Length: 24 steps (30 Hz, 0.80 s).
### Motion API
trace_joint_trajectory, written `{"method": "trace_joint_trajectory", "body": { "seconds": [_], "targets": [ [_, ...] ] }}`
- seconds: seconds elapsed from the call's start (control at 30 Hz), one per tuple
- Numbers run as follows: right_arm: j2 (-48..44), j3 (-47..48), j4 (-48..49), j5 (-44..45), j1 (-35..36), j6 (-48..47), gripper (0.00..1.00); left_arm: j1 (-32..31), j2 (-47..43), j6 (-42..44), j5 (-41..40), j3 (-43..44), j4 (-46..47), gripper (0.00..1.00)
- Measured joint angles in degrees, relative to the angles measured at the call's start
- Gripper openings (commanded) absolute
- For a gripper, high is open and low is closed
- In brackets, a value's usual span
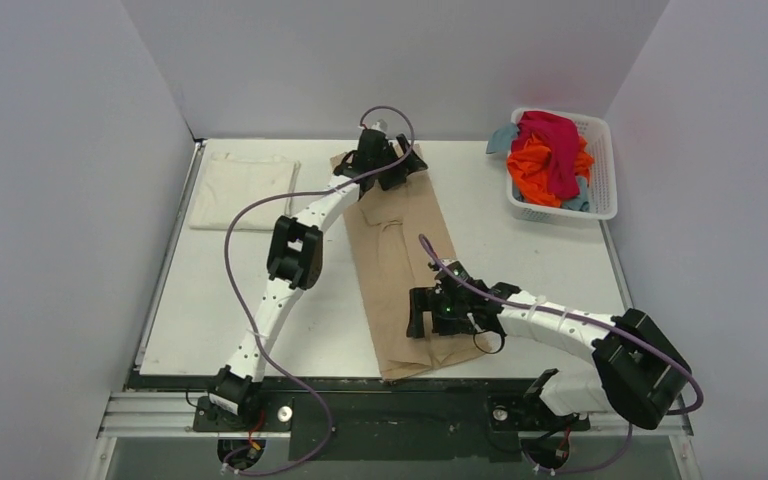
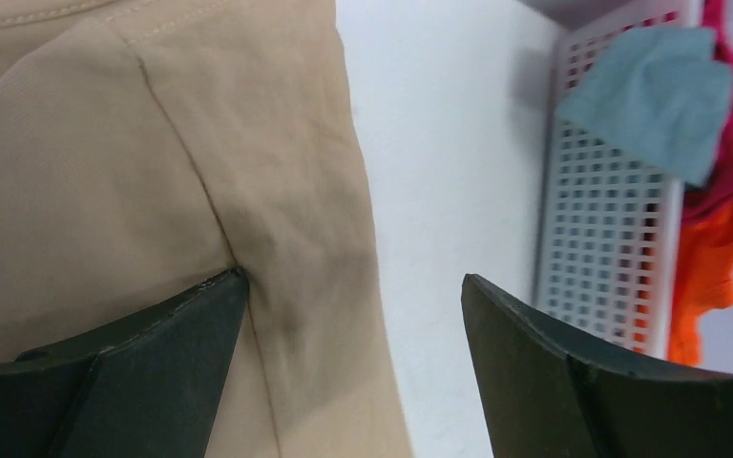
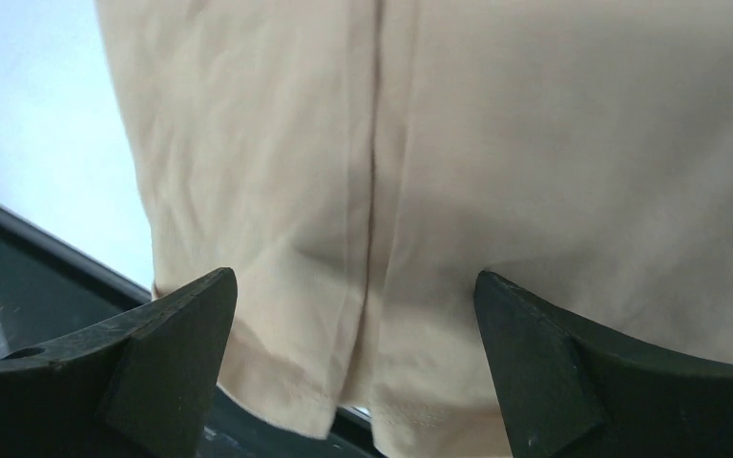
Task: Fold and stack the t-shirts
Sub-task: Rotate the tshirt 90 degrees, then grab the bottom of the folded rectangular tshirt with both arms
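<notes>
At the desk's far left corner a cream shirt lies folded flat. Mid-desk, the tan shirt runs as a long folded strip from the far edge to the near edge. The left gripper hangs over its far end, jaws wide, holding nothing. The right gripper hangs over its near hem, equally wide and empty. The cloth looks light, limp and quick to crease. It would likely sag unless pinched at both end corners through all layers. In the far right corner a basket holds magenta, orange and teal shirts.
</notes>
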Motion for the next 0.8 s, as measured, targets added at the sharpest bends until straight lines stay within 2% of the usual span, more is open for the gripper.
{"method": "trace_joint_trajectory", "body": {
  "seconds": [0.1,0.2,0.4,0.5,0.63,0.7,0.8],
  "targets": [
    [2.9,1.5,2.9,-2.7,2.7,0.4,0.89,-0.6,1.8,-7.4,1.3,-2.1,11.2,0.94],
    [5.9,3.2,6.2,-4.1,5.4,1.6,0.89,-0.3,6.6,-13.7,1.3,1.4,19.4,0.95],
    [6.4,3.7,6.8,-4.9,9.2,3.4,0.90,0.6,9.0,-18.8,-1.2,2.3,27.4,0.95],
    [4.3,3.8,3.5,-3.4,9.8,3.9,0.90,1.1,9.0,-18.4,-1.2,2.2,27.7,0.95],
    [-3.2,4.7,-0.9,1.9,10.1,4.3,0.90,1.8,6.6,-13.5,1.9,1.0,24.6,0.95],
    [-7.6,5.4,-1.7,5.2,10.0,5.1,0.90,2.0,3.0,-10.5,4.4,-1.8,21.6,0.94],
    [-14.8,5.9,-3.7,10.8,9.7,7.0,0.91,2.1,-6.0,-4.7,8.2,-6.5,12.0,0.95]
  ]
}}
